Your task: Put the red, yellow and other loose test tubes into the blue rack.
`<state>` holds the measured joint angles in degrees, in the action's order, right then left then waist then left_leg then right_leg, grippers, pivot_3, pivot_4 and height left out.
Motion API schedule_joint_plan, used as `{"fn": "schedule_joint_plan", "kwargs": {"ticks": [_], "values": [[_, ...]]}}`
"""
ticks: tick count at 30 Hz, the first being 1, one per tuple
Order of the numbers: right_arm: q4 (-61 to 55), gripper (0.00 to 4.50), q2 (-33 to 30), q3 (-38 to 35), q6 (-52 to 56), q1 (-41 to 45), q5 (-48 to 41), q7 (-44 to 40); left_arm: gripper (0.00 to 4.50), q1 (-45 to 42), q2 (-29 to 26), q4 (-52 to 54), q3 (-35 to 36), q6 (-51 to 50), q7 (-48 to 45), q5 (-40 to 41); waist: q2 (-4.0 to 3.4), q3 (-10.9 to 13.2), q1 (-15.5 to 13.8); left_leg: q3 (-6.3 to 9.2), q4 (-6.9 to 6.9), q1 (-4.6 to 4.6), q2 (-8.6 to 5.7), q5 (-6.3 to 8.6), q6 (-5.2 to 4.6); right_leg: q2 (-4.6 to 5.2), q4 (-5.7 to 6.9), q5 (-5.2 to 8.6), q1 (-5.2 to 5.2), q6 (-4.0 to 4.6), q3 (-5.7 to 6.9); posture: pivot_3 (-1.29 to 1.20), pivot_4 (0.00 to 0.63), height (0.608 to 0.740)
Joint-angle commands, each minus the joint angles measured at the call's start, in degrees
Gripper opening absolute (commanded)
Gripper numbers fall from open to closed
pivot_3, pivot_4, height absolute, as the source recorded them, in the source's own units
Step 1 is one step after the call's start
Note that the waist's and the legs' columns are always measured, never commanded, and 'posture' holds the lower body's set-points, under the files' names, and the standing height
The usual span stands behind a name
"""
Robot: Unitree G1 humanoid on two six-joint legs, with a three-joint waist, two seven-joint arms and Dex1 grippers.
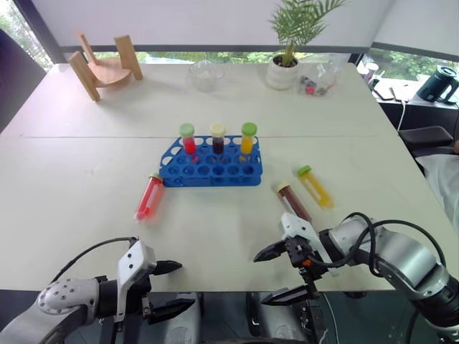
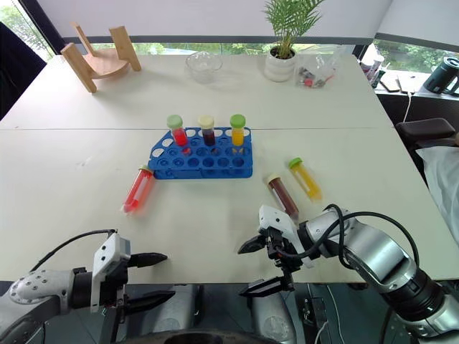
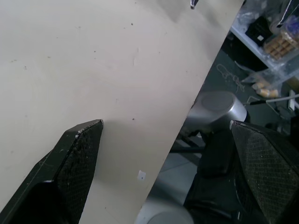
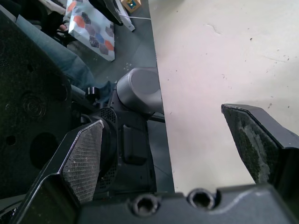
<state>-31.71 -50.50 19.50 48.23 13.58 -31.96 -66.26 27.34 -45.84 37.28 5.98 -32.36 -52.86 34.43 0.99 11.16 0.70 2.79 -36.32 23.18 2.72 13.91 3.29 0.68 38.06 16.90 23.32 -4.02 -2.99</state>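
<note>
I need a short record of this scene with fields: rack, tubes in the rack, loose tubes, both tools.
rack: blue rack, middle of the white table
tubes in rack: three upright in the back row, red, dark brown, yellow
loose tubes: red tube lying left of the rack; brown tube and yellow tube lying to its right
left tool: open, empty, at the near table edge
right tool: open, empty, near the brown tube

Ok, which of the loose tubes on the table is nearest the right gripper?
The brown tube, lying just beyond the right gripper; the yellow tube lies farther out.
</note>
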Motion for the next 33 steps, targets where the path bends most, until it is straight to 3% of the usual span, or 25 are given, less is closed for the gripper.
{"fn": "schedule_joint_plan", "kwargs": {"ticks": [1,20,24,29,32,33], "values": [[-0.6,4.50,0.5,0.4,-0.9,0.4,0.0,-0.2,4.48,-0.2,0.9,0.6,-1.3,-2.1,1.6,1.1,0.00,0.0,0.0,0.00,0.00,0.00,0.00,0.00,0.00,0.00,0.00,0.00,0.00,0.00,0.00,0.00,0.150,0.740],[1.1,4.50,2.6,0.3,-0.5,2.1,-0.2,0.5,4.48,-4.0,1.0,3.6,-2.9,-5.5,4.5,2.0,0.00,0.0,0.1,0.00,-0.02,-0.02,0.00,0.00,0.00,-0.02,0.02,-0.02,-0.03,-0.02,-0.01,0.00,0.150,0.740],[0.1,4.50,3.2,-2.4,2.4,2.5,-2.7,2.6,4.48,-6.7,1.0,5.8,-1.4,-10.5,7.0,6.5,0.00,0.0,0.1,0.02,-0.02,-0.02,0.01,0.00,0.00,-0.03,0.03,-0.02,-0.04,-0.03,-0.01,0.00,0.150,0.740],[-2.3,4.50,1.1,-11.9,10.9,6.6,-11.9,4.3,4.48,-9.4,-5.1,8.9,4.4,-16.3,5.5,13.1,-0.01,0.0,0.2,0.05,-0.03,-0.02,0.01,0.00,0.00,-0.05,0.08,-0.03,-0.03,-0.04,0.00,0.00,0.150,0.740],[-0.8,4.50,-3.0,-17.4,17.0,13.2,-17.2,3.9,4.48,-11.2,-11.0,9.8,9.5,-16.4,1.9,14.4,-0.05,0.0,0.2,0.03,-0.02,-0.04,0.01,0.00,0.00,-0.05,0.10,-0.03,-0.02,-0.03,-0.01,0.00,0.150,0.740],[4.1,4.50,-6.0,-18.1,15.6,18.1,-14.9,2.0,4.48,-15.4,-14.4,7.2,12.2,-15.7,-0.5,14.5,-0.07,0.0,0.2,0.03,-0.03,-0.04,0.01,0.00,0.00,-0.05,0.10,-0.02,-0.01,-0.02,0.00,0.00,0.150,0.740]]}}
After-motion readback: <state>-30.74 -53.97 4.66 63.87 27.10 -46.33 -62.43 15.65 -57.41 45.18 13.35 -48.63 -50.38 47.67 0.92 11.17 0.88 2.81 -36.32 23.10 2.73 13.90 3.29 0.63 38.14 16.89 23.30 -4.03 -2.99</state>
